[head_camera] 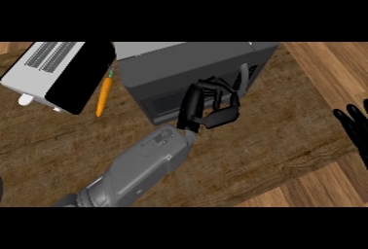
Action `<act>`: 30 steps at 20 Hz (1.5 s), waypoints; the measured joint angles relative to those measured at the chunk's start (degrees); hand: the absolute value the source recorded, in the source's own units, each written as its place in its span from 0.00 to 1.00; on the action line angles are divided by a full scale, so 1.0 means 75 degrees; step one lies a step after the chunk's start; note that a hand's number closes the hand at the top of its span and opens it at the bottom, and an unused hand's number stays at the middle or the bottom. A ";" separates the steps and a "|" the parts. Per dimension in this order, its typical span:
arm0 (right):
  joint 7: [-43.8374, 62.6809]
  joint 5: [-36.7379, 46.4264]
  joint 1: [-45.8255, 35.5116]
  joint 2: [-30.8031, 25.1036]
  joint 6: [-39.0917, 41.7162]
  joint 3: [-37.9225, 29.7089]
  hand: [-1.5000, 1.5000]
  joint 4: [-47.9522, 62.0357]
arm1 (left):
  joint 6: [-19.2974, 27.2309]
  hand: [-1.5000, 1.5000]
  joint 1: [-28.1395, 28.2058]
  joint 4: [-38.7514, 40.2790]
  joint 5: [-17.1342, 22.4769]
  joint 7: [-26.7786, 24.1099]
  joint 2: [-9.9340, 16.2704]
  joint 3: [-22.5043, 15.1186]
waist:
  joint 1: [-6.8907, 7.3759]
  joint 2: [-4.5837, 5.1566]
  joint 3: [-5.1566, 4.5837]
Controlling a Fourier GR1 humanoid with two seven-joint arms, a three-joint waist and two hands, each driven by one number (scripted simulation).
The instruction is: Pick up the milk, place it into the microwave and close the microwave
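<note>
**Fingers (pixel 231 97) curled at the microwave front; milk not in sight**

Curled inward on the left hand (pixel 197 104), closed over the palm, with nothing visible inside the curl. Raised off the wooden counter (pixel 237 160) on the grey left forearm (pixel 140 168), which enters from the lower left and slants up toward the centre. Set against the front face of the microwave (pixel 179 63), near its right side.

At the right edge, right hand (pixel 354 124) open with fingers up, at rest, well apart from the microwave.

Cannot tell from this steep angle whether the microwave door is fully closed. No milk found on the counter or in either hand; judged either inside the microwave or hidden, not confirmable.

Handling, as a judgement only: likely a carton or bottle, light to moderate in weight, walls stiff but yielding under a squeeze, smooth enough to slip. Best taken around the middle of the body, fingers one side and thumb opposite, and kept upright.

Further back, left of the microwave, an orange carrot (pixel 105 95) lying beside a white appliance (pixel 32 73) with a black panel.
</note>
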 measured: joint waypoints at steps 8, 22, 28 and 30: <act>0.0241 -0.0398 -0.0165 -0.0189 -0.0002 -0.0106 0.00 -0.0177 | -0.0100 1.00 -0.0024 0.0139 0.0370 -0.0539 -0.0001 -0.0048 | -0.0066 0.0007 0.0011; 0.0643 -0.1009 -0.0379 -0.0505 -0.0106 -0.0342 0.00 -0.0321 | -0.0057 1.00 -0.0062 0.0314 0.0842 -0.1303 -0.0001 -0.0147 | -0.0172 0.0032 0.0030; 0.0820 -0.1208 -0.0442 -0.0690 -0.0117 -0.0449 0.00 -0.0316 | -0.0053 1.00 -0.0093 0.0373 0.1040 -0.1511 -0.0001 -0.0203 | -0.0190 0.0036 0.0036; 0.0883 -0.1290 -0.0472 -0.0744 -0.0141 -0.0485 0.00 -0.0330 | -0.0047 1.00 -0.0100 0.0398 0.1090 -0.1588 0.0001 -0.0228 | -0.0200 0.0034 0.0035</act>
